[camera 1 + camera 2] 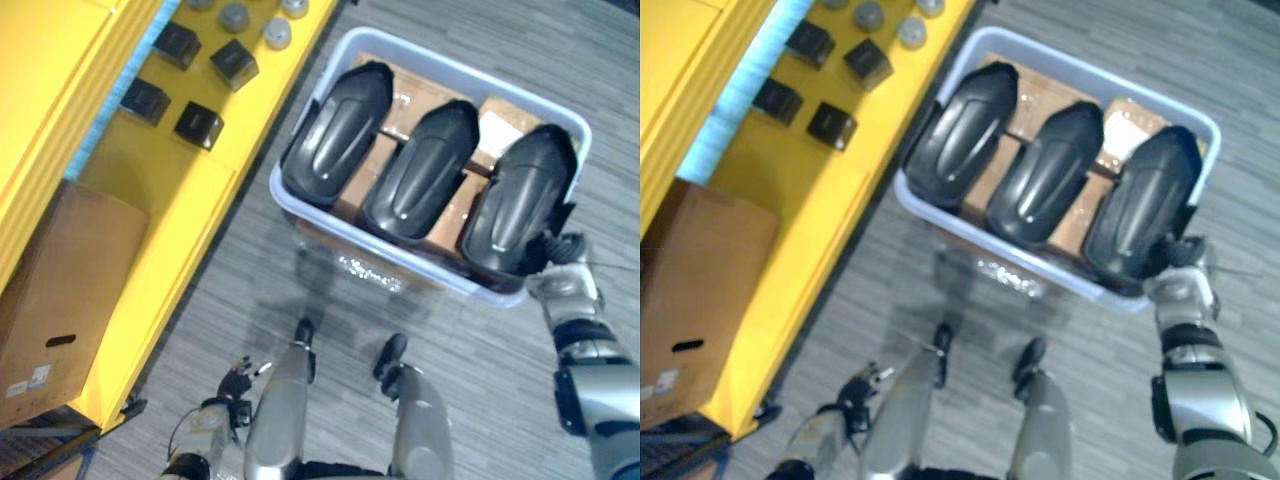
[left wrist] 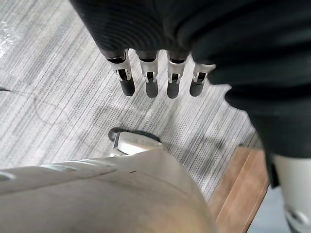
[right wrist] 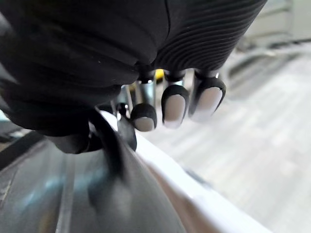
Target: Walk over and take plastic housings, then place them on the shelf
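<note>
At the bin [image 1: 292, 203] — right hand [image 1: 562, 276] clenched on the rightmost housing [image 1: 520, 200]; left hand [image 2: 151, 86] slack.

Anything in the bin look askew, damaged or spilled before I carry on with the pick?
Nothing stands out. The three glossy black plastic housings lie side by side, all angled alike, inside the pale rectangular plastic bin. The right hand is at the near end of the rightmost housing.

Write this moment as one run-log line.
right hand: at right housing's near end | left hand: open, idle | housings: all three in bin
</note>
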`<state>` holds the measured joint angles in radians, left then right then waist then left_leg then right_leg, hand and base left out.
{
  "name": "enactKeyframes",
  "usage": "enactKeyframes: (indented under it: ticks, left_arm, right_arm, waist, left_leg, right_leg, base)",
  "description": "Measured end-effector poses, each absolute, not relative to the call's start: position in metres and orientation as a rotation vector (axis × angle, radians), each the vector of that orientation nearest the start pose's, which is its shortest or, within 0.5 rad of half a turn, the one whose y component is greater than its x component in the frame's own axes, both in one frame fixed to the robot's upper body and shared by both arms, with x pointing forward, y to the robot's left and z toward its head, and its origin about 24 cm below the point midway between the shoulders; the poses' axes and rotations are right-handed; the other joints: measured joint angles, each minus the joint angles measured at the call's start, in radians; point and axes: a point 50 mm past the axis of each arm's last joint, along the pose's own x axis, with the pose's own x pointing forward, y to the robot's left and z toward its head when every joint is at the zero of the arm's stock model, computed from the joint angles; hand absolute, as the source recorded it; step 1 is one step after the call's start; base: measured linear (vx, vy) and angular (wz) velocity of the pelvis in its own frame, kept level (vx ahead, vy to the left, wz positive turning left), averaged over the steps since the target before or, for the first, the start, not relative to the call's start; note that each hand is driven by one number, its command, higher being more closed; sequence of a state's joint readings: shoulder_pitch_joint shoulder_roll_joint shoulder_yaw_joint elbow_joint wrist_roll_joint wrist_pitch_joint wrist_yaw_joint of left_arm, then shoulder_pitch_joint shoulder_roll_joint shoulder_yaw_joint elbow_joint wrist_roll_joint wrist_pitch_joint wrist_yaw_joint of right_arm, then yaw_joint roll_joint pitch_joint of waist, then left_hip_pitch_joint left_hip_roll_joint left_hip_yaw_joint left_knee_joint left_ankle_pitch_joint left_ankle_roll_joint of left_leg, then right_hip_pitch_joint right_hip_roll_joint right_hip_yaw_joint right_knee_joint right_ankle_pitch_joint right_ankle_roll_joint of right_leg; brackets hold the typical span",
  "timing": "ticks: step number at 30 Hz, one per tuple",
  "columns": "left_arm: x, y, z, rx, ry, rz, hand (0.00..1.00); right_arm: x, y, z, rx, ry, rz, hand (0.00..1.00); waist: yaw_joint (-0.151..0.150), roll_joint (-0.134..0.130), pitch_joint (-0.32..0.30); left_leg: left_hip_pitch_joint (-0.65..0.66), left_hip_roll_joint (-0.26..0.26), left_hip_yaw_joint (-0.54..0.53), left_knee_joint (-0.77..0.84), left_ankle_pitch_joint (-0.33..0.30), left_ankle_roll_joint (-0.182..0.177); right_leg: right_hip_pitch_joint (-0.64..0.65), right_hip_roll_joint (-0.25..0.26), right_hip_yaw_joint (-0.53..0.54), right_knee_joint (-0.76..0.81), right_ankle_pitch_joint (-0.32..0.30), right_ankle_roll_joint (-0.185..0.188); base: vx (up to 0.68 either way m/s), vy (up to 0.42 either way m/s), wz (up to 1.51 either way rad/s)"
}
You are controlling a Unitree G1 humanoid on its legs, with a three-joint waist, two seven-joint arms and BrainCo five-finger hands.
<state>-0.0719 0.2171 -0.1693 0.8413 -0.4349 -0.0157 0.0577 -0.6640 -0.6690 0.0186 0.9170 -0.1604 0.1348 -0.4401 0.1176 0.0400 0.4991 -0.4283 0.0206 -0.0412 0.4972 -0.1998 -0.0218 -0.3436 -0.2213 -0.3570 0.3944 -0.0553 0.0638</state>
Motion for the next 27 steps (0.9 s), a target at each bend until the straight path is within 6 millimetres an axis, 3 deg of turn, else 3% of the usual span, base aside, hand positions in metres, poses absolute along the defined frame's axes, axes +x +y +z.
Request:
enactKeyframes:
  ticks: [6,7,8,11,13,17,22,27]
  left_arm:
    - [0.186,0.202,-0.105,-0.126,0.71,0.244,0.0]
    - [0.185,0.202,-0.103,-0.127,0.699,0.256,0.0]
    - [0.182,0.204,-0.098,-0.134,0.67,0.278,0.0]
    - [0.183,0.205,-0.088,-0.151,0.62,0.29,0.0]
    - [0.189,0.202,-0.069,-0.167,0.532,0.277,0.0]
    - [0.198,0.194,-0.034,-0.203,0.398,0.228,0.0]
    - [0.212,0.188,0.019,-0.185,0.213,0.111,0.0]
    - [0.224,0.184,0.044,-0.115,0.125,0.015,0.0]
  right_arm:
    - [0.307,-0.352,0.101,-0.792,0.144,-0.791,1.0]
    - [0.303,-0.351,0.095,-0.783,0.154,-0.791,1.0]
    - [0.295,-0.346,0.082,-0.75,0.169,-0.79,1.0]
    - [0.284,-0.342,0.072,-0.717,0.167,-0.81,1.0]
    - [0.269,-0.339,0.066,-0.694,0.164,-0.84,1.0]
    - [0.26,-0.327,0.067,-0.715,0.115,-0.836,1.0]
    - [0.26,-0.318,0.094,-0.787,-0.016,-0.826,1.0]
    - [0.266,-0.307,0.114,-0.83,-0.117,-0.768,1.0]
  waist:
    - [-0.004,-0.031,-0.019]
    - [-0.009,-0.043,-0.03]
    - [-0.017,-0.071,-0.057]
    - [-0.019,-0.097,-0.083]
    - [-0.021,-0.112,-0.126]
    - [-0.025,-0.113,-0.195]
    - [-0.03,-0.096,-0.261]
    - [-0.037,-0.091,-0.302]
  left_leg:
    - [0.099,0.004,0.024,-0.053,0.001,0.0]
    - [0.11,0.005,0.025,-0.064,0.001,0.0]
    - [0.136,0.008,0.03,-0.088,0.001,0.0]
    - [0.171,0.013,0.045,-0.113,0.0,0.0]
    - [0.202,0.016,0.06,-0.134,0.0,-0.001]
    - [0.25,0.019,0.091,-0.16,0.0,-0.002]
    - [0.31,0.018,0.11,-0.19,-0.003,-0.005]
    - [0.364,0.018,0.14,-0.227,-0.003,-0.005]
  right_leg:
    - [0.084,0.004,0.007,-0.039,0.002,0.008]
    - [0.099,0.008,0.006,-0.051,0.002,0.008]
    - [0.124,0.015,0.006,-0.077,0.003,0.01]
    - [0.158,0.022,0.004,-0.107,0.005,0.014]
    - [0.194,0.029,0.0,-0.144,0.008,0.019]
    - [0.244,0.032,-0.003,-0.191,0.015,0.028]
    - [0.325,0.038,-0.004,-0.282,0.046,0.038]
    - [0.382,0.05,0.007,-0.363,0.09,0.036]
  base:
    - [0.07,-0.007,-0.06]
    - [0.13,-0.027,-0.03]
    - [0.12,-0.027,-0.03]
    - [0.13,-0.02,-0.04]
    - [0.14,-0.007,0.03]
    - [0.13,0.001,-0.03]
    - [0.08,0.005,-0.05]
    - [0.03,0.012,-0.12]
